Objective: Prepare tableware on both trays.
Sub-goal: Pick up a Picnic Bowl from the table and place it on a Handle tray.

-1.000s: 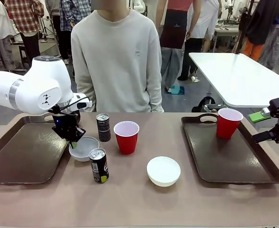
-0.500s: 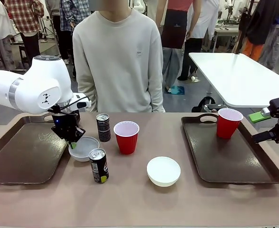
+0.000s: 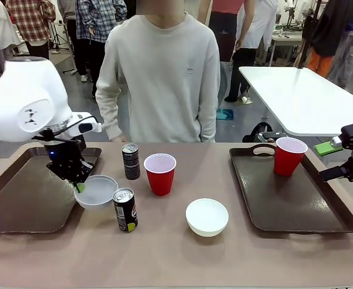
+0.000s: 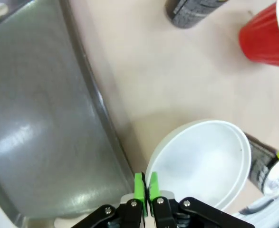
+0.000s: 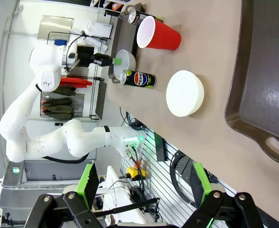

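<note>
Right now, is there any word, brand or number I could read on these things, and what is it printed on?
Only one brand here can be read clearly.
Near can: Pepsi, printed on its side.
Far can: pale print, too small to read.
Person's sweater: a small chest mark, too small to read.

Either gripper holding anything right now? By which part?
The left gripper pinches the white bowl by its rim, on the side toward the left tray. The right gripper is open and holds nothing.
</note>
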You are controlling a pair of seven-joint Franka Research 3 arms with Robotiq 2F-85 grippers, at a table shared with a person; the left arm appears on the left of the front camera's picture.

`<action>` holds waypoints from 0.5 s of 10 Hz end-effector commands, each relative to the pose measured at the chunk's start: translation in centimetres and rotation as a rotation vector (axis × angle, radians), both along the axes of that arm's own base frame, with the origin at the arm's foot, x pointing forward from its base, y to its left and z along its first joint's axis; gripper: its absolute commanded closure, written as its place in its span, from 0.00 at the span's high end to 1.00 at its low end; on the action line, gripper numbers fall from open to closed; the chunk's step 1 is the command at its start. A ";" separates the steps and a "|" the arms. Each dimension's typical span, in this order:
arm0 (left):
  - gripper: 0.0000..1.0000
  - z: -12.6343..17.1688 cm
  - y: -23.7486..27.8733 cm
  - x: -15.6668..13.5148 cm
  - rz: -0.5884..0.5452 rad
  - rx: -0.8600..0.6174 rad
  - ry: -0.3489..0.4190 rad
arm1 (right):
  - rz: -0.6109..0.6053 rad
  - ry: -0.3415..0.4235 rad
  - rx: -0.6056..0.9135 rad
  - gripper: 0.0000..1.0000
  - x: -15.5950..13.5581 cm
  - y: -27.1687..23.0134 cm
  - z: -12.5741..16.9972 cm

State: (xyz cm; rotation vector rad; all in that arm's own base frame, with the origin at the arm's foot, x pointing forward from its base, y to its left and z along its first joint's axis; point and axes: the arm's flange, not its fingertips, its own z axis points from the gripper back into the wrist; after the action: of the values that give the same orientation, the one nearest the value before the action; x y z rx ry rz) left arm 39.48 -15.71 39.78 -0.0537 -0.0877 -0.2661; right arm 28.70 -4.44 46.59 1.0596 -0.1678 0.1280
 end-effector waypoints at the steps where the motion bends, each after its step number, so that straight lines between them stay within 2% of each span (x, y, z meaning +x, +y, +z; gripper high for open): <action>1: 0.00 1.5 2.0 -3.1 -0.024 -0.035 -0.055 | -0.010 0.011 0.026 1.00 0.1 0.3 0.1; 3: 0.00 3.0 3.8 -4.6 -0.031 -0.037 -0.101 | -0.010 0.011 0.026 1.00 0.1 0.3 0.1; 5: 0.00 4.0 7.0 -3.4 0.019 -0.029 -0.112 | -0.010 0.011 0.026 1.00 0.1 0.3 0.1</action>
State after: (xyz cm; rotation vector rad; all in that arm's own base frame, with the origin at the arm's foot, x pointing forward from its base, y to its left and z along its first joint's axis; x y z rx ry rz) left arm 36.18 -10.75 44.13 -0.0680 -0.2118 -0.2522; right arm 28.70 -4.44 46.60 1.0597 -0.1681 0.1279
